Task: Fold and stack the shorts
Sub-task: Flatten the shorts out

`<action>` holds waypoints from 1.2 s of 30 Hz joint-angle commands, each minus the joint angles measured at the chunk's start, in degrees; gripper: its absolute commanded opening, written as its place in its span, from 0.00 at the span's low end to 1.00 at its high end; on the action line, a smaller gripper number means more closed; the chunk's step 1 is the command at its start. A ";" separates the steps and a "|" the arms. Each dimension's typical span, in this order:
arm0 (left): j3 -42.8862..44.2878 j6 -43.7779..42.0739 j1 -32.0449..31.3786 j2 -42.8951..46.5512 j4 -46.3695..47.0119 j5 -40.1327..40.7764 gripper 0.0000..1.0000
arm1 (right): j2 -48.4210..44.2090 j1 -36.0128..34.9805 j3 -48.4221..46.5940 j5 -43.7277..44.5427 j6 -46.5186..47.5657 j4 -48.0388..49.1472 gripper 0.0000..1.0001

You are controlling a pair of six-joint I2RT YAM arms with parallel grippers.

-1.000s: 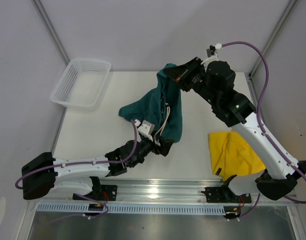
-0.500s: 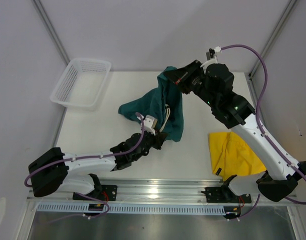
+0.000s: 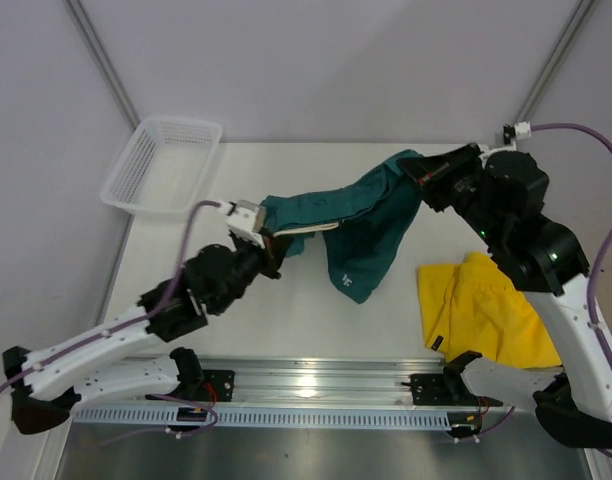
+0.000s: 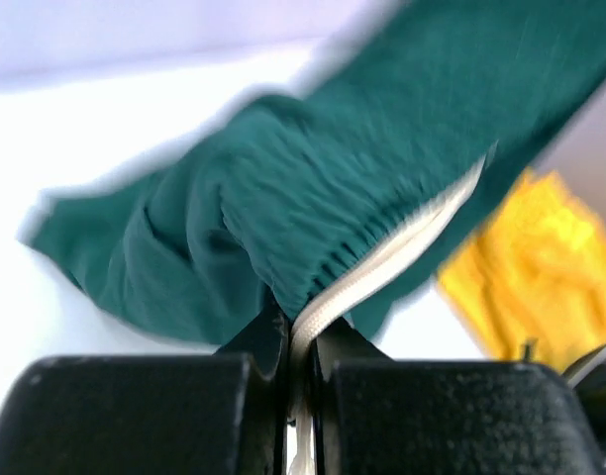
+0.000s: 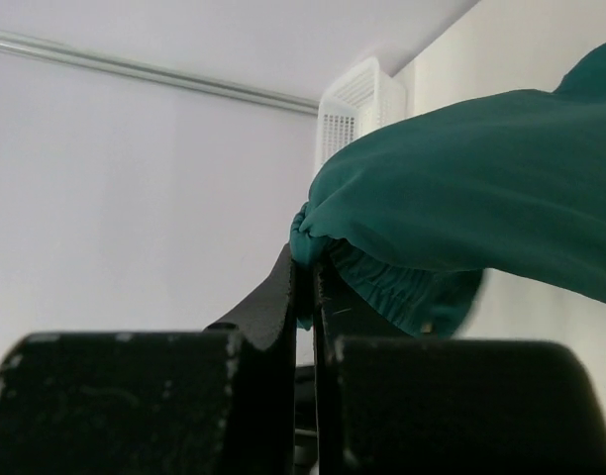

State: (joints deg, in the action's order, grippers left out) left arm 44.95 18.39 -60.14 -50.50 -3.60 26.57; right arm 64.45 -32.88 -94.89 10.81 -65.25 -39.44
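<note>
Left claw (image 4: 301,325) clamped tight on teal shorts (image 3: 371,212); right claw (image 5: 305,282) likewise.

White plastic mesh basket (image 3: 183,121) over the far left corner of the pale desk (image 3: 186,260), upright with its open side up and its left part reaching past the desk's edge. Same basket (image 5: 357,104) small and far off in the right wrist view, against the pale wall. Along the desk's near edge, a silver metal rail (image 3: 316,372) with a white slotted cable duct (image 3: 286,416) just below it, and behind, two grey slanting frame bars: left bar (image 3: 101,60), right bar (image 3: 551,70).
</note>
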 commanded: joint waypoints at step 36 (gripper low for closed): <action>41.83 -2.49 29.80 -12.08 -42.14 -42.27 0.00 | -12.07 12.64 21.40 -28.70 -19.47 -0.49 0.00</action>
State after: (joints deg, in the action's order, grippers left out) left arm 91.88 16.03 -38.39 -61.89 -55.57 -4.25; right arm 49.95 -26.28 -78.26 -10.24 -82.78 -49.23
